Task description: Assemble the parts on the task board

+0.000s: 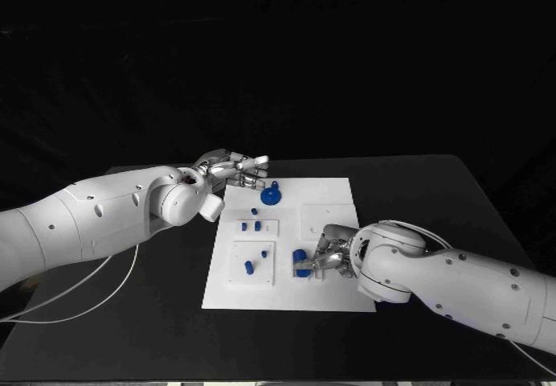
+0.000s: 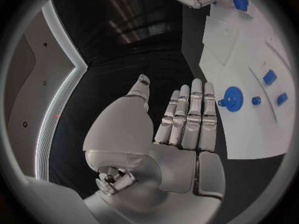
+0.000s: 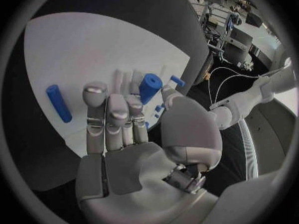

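Note:
The white task board [image 1: 329, 196] lies mid-table. My right hand [image 1: 330, 254] sits over the board's near middle and pinches a short blue cylinder [image 3: 149, 86] between thumb and fingers, well above the board [image 3: 81, 50]. A blue rod [image 3: 59, 103] lies flat on the board beside that hand. My left hand [image 1: 238, 170] hovers at the far-left corner of the board, fingers straight and apart, holding nothing. In the left wrist view this hand [image 2: 181, 124] is close to a round blue disc [image 2: 233, 98], which also shows in the head view [image 1: 271, 195].
Small blue parts [image 1: 253, 226] stand in a raised white block left of centre. More blue parts [image 1: 248, 266] sit in the near-left block. A blank white block [image 1: 325, 219] lies right of centre. A white cable [image 1: 87, 301] runs over the black table at the left.

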Available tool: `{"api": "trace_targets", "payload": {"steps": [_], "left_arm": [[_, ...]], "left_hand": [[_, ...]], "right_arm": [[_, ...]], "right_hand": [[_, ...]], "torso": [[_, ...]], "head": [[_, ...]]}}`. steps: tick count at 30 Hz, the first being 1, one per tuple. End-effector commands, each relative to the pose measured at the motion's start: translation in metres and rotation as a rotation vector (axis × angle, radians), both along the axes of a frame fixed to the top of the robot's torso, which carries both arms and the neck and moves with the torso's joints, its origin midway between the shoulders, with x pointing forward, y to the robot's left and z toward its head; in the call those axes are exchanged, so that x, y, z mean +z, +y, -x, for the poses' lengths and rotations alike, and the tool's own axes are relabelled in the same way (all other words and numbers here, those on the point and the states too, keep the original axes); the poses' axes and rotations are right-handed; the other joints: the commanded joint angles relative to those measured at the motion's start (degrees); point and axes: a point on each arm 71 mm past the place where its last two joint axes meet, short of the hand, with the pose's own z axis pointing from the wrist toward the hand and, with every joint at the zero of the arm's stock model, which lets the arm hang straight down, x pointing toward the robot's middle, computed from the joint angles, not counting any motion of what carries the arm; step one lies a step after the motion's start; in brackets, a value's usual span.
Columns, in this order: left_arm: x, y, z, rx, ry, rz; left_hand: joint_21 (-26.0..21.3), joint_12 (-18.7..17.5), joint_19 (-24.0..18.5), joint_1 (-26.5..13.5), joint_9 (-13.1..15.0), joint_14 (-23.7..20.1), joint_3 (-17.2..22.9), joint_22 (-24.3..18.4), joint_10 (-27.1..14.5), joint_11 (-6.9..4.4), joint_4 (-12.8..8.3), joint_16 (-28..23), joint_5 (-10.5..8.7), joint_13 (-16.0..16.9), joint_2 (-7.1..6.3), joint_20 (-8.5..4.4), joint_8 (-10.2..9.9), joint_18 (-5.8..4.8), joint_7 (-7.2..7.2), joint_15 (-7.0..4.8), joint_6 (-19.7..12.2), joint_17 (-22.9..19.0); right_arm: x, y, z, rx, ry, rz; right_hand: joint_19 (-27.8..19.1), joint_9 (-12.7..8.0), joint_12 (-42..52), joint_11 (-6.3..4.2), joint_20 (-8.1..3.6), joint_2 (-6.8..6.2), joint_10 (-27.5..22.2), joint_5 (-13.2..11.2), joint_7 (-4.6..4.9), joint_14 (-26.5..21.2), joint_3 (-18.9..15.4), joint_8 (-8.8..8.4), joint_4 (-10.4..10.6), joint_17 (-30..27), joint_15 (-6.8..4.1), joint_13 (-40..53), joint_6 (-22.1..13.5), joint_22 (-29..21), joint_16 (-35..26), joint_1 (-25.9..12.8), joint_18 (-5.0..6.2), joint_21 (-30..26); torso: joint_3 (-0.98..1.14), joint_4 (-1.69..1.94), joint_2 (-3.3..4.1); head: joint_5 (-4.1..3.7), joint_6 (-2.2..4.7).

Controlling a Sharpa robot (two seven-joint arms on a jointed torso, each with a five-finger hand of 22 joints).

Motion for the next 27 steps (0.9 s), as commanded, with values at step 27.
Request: {"api": "trace_targets", "payload": {"steps": [27], "left_arm": [[-0.001,0.001,-0.001,-0.01,0.011,-0.026]], "left_hand": [[-0.35,-0.19,-0.32,0.38,0.01,-0.48,-0.09,0.01,-0.47,0.01,-0.73,-0.27,-0.07,0.05,0.28,0.25,-0.11,-0.24,0.03,-0.04,-0.47,0.03]], "right_arm": [[0.009,0.004,0.012,0.042,0.031,-0.084]], "right_hand": [[3.17,0.06,-0.22,0.01,-0.4,0.07,-0.32,-0.06,-0.1,0.21,2.67,0.3,-1.74,0.21,-0.26,-0.24,-0.17,0.67,-0.58,1.45,-0.01,0.01]], "torso": [[-0.09,-0.04,-0.05]], "head": [[-0.11,0.12]]}}
